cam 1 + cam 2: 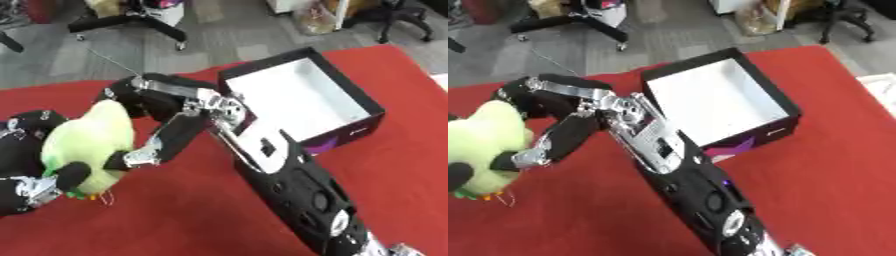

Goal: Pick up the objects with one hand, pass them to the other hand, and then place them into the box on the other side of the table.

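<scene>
A pale green plush toy (87, 140) is held at the left of the frame above the red surface (175, 220). The left hand (35, 175) fingers are curled around it; the right hand (157, 120) fingers are also closed on it. The open black box (302, 95) is seen upper right, white inside.

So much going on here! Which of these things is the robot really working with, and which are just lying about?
Part of the job:
- soft yellow-green plush toy
- left robot hand, fingers curled round the toy
- right robot hand, fingers on the toy
- open black cardboard box with white inside
- red tablecloth

Just lying about:
- black office chair base on the floor
</scene>
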Controlling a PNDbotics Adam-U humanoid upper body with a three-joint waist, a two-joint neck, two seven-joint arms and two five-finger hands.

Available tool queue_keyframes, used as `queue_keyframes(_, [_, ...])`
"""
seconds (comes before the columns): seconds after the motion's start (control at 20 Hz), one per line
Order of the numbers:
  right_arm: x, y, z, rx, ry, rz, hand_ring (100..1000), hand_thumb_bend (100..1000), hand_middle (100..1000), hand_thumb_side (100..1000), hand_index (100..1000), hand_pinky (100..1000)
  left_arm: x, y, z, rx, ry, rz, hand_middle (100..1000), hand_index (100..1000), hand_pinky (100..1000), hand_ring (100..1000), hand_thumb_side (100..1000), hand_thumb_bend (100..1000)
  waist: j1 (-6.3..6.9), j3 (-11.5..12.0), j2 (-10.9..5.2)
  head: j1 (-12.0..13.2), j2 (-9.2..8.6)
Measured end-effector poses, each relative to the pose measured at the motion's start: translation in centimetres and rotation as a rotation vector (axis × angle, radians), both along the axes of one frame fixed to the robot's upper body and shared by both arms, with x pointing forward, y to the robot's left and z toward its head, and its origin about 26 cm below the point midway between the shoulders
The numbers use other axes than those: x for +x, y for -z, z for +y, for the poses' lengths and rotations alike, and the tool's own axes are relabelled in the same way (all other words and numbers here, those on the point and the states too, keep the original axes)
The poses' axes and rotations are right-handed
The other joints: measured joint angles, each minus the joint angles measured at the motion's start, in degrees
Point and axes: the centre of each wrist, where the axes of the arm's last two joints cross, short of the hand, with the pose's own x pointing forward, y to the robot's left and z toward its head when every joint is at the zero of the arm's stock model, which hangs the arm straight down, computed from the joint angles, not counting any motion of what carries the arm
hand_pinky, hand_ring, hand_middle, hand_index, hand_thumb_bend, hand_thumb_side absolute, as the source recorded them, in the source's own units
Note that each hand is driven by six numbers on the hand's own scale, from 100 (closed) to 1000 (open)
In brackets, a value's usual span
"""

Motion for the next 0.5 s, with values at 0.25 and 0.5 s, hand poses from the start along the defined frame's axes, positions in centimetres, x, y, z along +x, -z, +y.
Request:
queue_keyframes(0.25, [-0.02,-0.15,-0.25,0.021,0.033,0.024,638,391,448,100,317,796,0.04,0.19,0.21,-0.013,0.014,0.014,445,659,1000,553,202,887,0.0,-0.09,0.0,0.22,-0.03])
queue_keyframes(0.5, [-0.04,-0.3,-0.47,0.042,0.063,0.044,634,400,446,113,314,793,0.04,0.39,0.68,-0.017,0.021,-0.008,495,729,1000,611,252,973,0.0,-0.17,0.0,0.28,-0.03])
